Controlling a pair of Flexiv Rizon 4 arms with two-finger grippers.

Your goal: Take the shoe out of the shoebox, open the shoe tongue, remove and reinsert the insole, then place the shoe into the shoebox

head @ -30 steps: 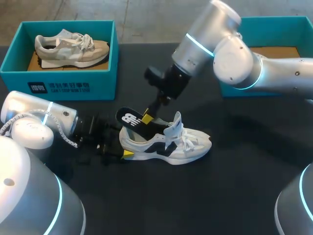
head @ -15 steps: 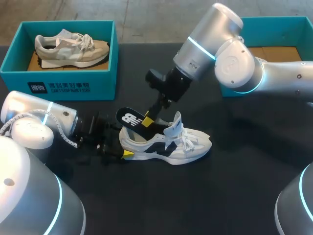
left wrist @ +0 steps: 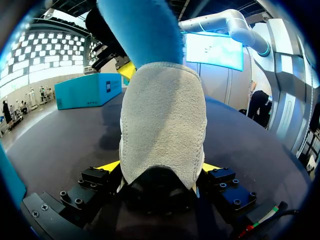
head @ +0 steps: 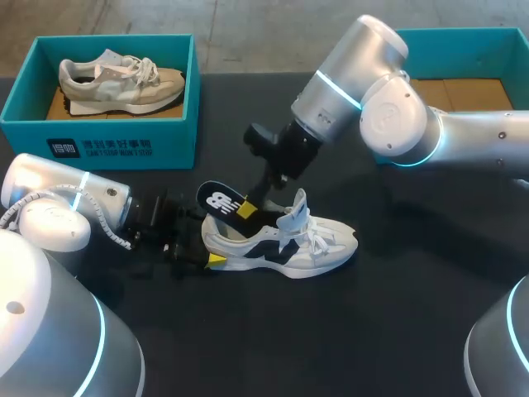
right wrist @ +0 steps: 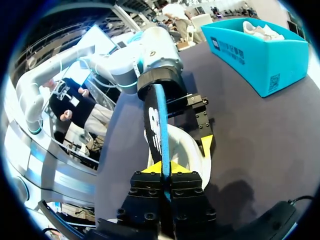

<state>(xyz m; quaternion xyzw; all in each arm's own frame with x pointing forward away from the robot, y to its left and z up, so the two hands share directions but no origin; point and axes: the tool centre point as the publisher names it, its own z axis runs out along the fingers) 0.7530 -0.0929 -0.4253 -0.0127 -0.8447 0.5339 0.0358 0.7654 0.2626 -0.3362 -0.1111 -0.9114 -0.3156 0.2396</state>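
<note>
A white shoe point(head: 285, 241) with a navy side mark lies on the black table, toe to the right. My left gripper point(head: 207, 241) comes in low from the left, its fingers pressed on both sides of the heel point(left wrist: 162, 120). A black insole point(head: 221, 201) with a white logo and a blue underside point(left wrist: 142, 30) sticks up out of the shoe's heel opening. My right gripper point(head: 246, 205) reaches down from above and is shut on the insole's edge point(right wrist: 156, 120), with the yellow tips point(right wrist: 164, 167) pinched together on it.
A teal shoebox point(head: 99, 141) at the back left holds a beige shoe point(head: 124, 78). A second teal box point(head: 463, 41) stands at the back right behind my right arm. Bare black table lies in front of and to the right of the white shoe.
My right gripper's fingers have closed tight on the insole, and its arm has shifted slightly. The left gripper and the shoe have stayed put.
</note>
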